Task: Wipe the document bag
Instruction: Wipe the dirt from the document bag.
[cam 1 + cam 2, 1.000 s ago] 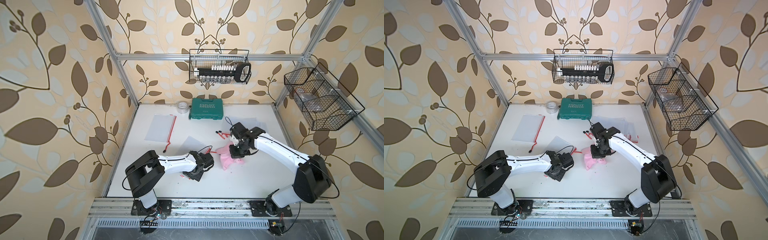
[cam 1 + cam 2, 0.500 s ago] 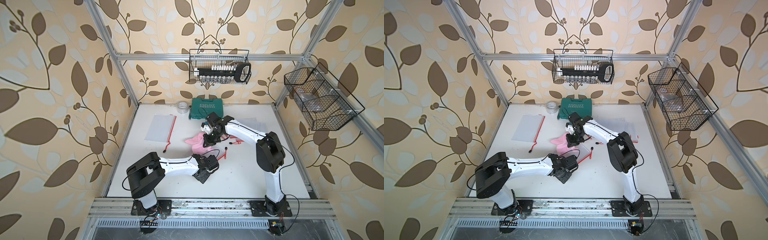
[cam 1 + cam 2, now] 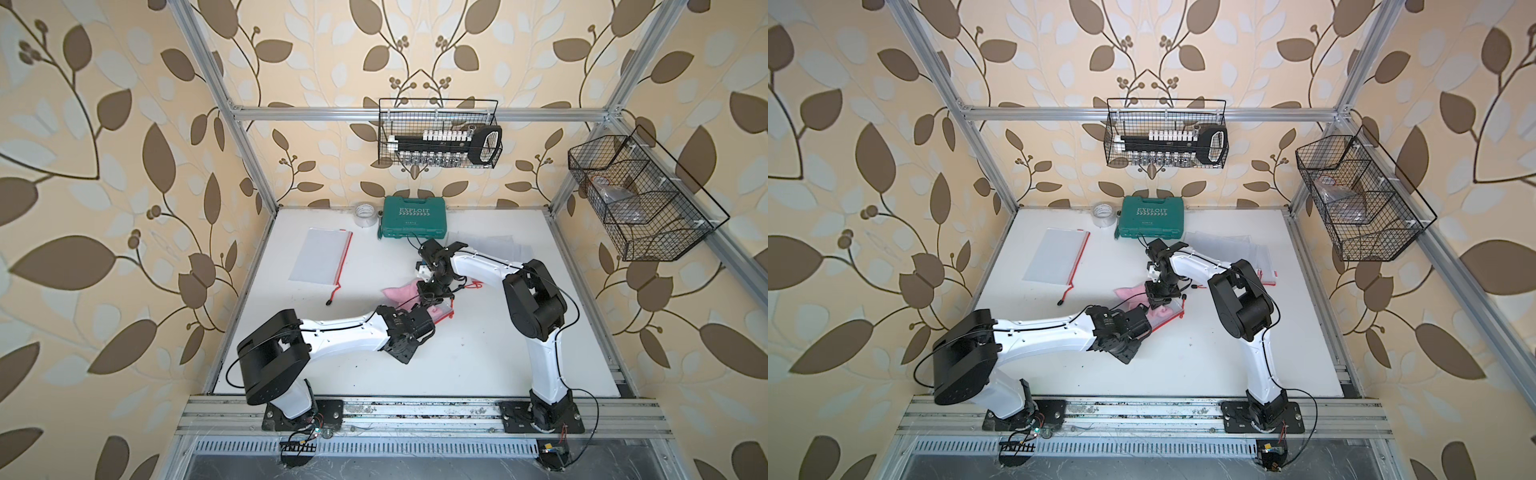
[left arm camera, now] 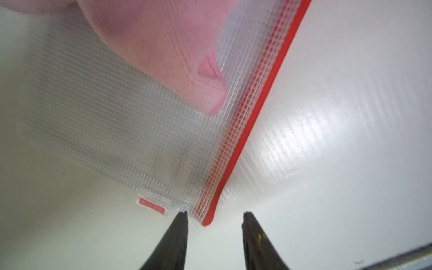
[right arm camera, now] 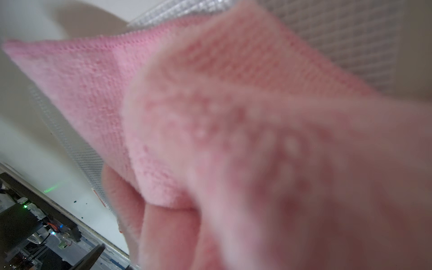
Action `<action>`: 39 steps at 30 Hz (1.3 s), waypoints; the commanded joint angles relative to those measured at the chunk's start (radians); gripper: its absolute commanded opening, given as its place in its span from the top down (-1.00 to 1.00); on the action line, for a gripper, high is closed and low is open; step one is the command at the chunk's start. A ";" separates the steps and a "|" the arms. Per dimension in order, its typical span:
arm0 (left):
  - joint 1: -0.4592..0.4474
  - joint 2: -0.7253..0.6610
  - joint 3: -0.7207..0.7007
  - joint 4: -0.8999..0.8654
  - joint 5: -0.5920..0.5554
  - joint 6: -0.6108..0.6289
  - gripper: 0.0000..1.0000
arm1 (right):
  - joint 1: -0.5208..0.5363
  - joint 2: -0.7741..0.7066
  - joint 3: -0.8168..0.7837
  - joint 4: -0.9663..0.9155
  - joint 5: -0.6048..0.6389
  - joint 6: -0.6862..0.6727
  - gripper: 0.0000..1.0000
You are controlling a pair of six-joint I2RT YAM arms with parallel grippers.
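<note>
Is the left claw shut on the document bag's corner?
No, the left wrist view shows the left claw open, fingertips apart either side of the document bag's red corner.

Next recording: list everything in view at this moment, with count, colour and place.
document bag: 1, clear mesh with red zip edge, mid-table, under the cloth
pink cloth: 1, pink, on that bag
spare document bag: 1, clear with red zip, back left
bag stack: count unclear, clear, back right
tape roll: 1, whitish, beside the case
tool case: 1, green, back centre
back-wall basket: 1, black wire, holds a socket set
side-wall basket: 1, black wire, right wall
table: 1, white
left gripper: fingers apart at the bag's red corner
right gripper: shut on the cloth
</note>
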 commanded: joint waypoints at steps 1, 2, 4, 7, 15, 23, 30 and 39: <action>0.069 -0.147 -0.062 -0.033 0.050 -0.127 0.07 | -0.003 0.017 -0.042 0.023 0.010 0.019 1.00; 0.120 -0.176 -0.102 0.003 0.109 -0.154 0.11 | -0.003 0.010 -0.046 0.026 0.009 0.021 1.00; 0.203 -0.204 -0.176 0.089 0.189 -0.192 0.36 | -0.003 -0.002 -0.050 0.029 0.005 0.025 1.00; 0.263 -0.168 -0.206 0.166 0.214 -0.178 0.72 | 0.000 -0.021 -0.040 0.028 -0.006 0.029 1.00; 0.285 -0.038 -0.170 0.269 0.236 -0.168 0.83 | 0.023 -0.049 0.007 -0.009 -0.020 0.023 1.00; 0.303 -0.028 -0.188 0.287 0.200 -0.195 0.78 | 0.066 -0.059 0.061 -0.048 -0.066 0.000 1.00; 0.335 0.105 -0.179 0.198 0.193 -0.213 1.00 | 0.121 0.009 0.119 -0.030 -0.234 -0.005 1.00; 0.337 0.042 -0.252 0.182 0.206 -0.243 1.00 | 0.027 0.159 0.166 -0.040 -0.078 0.003 1.00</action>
